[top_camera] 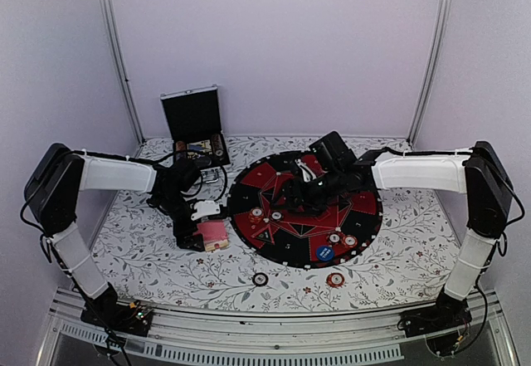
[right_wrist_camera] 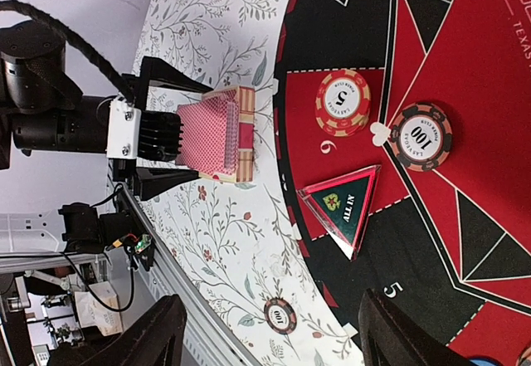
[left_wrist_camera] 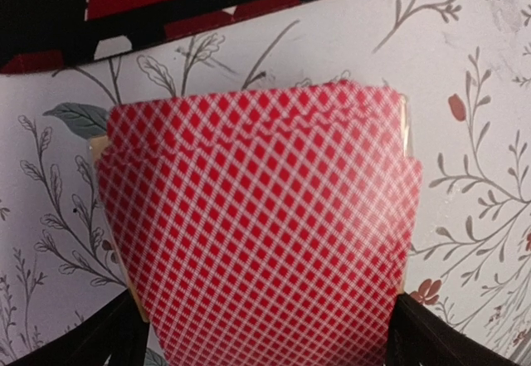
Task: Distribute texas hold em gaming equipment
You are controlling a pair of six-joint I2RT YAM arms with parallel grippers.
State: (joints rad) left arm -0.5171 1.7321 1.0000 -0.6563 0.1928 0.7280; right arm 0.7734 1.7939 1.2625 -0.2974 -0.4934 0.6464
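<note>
While the left gripper (right_wrist_camera: 202, 134) straddles the red-backed deck (left_wrist_camera: 261, 217) on the tablecloth just left of the round mat (top_camera: 365, 217), jaws wide, I cannot tell whether they clamp it. No dealt card shows. Chips are partly out: the 5 chip (right_wrist_camera: 342, 100) and 100 chip (right_wrist_camera: 421, 136) sit on the mat, and two stray chips (top_camera: 260, 279) lie off its near rim. The right gripper (right_wrist_camera: 274, 296) is over the mat, spread and empty. Dealing remains.

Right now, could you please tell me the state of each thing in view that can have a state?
Case: open, lid upright.
Card deck: face down, edges stepped, off the mat.
Left jaws: open, one each side of the deck.
Right jaws: open, empty, over the mat.
100 chip: flat on the mat.
5 chip: flat on the mat.
ALL IN marker: flat on the mat.
</note>
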